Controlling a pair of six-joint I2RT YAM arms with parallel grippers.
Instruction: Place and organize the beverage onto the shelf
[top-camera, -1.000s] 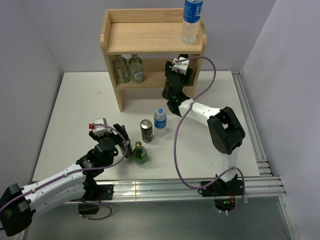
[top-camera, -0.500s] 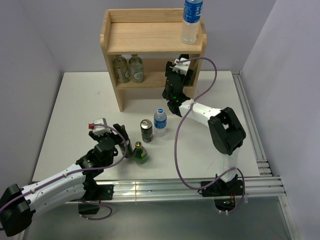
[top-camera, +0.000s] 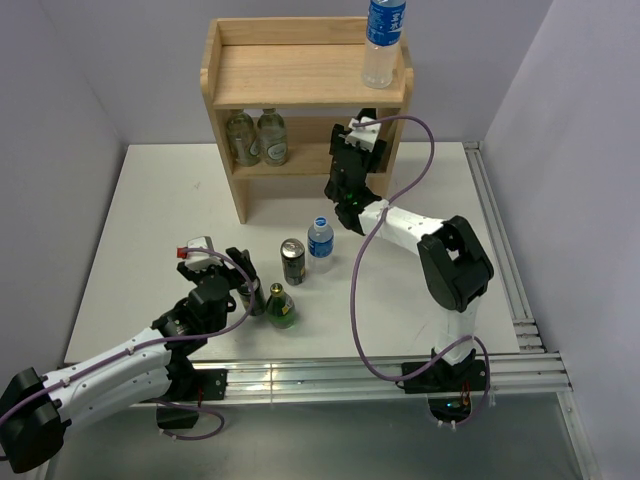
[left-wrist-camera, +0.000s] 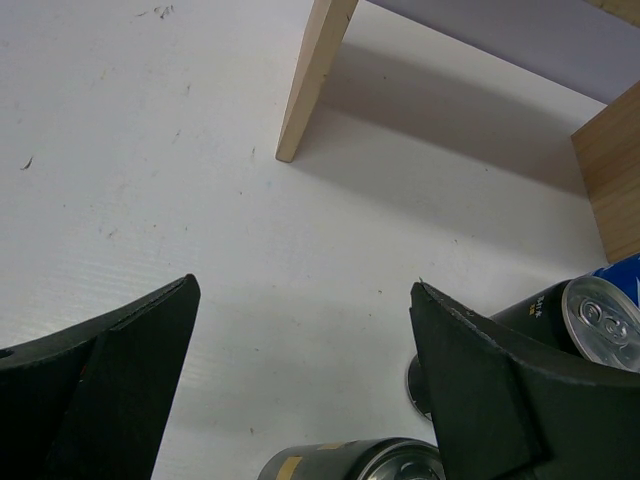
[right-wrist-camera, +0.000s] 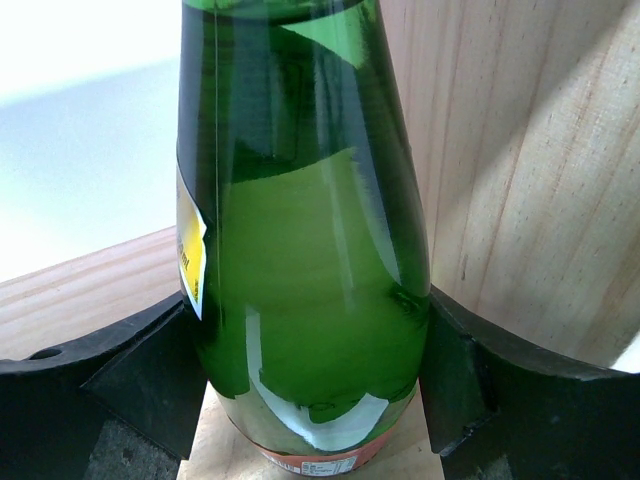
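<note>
**Right end effector (right-wrist-camera: 305, 372) clamped on a green bottle (right-wrist-camera: 300, 230); left end effector (left-wrist-camera: 305, 295) wide open, holding nothing.**
You have the green bottle upright at the 3 o'clock end of the shelf's (top-camera: 290, 75) lower tier, beside the side panel, a finger against each side. A bottle pair (top-camera: 257, 138) stands at the tier's 9 o'clock end. A water bottle (top-camera: 383, 40) stands on top at 3 o'clock. Mid-desk (top-camera: 170, 220) stand a can (top-camera: 292, 260), a second water bottle (top-camera: 320, 243) and a second green bottle (top-camera: 281, 307). Another can (left-wrist-camera: 350, 462) sits just below your left end effector, at 7 o'clock.
</note>
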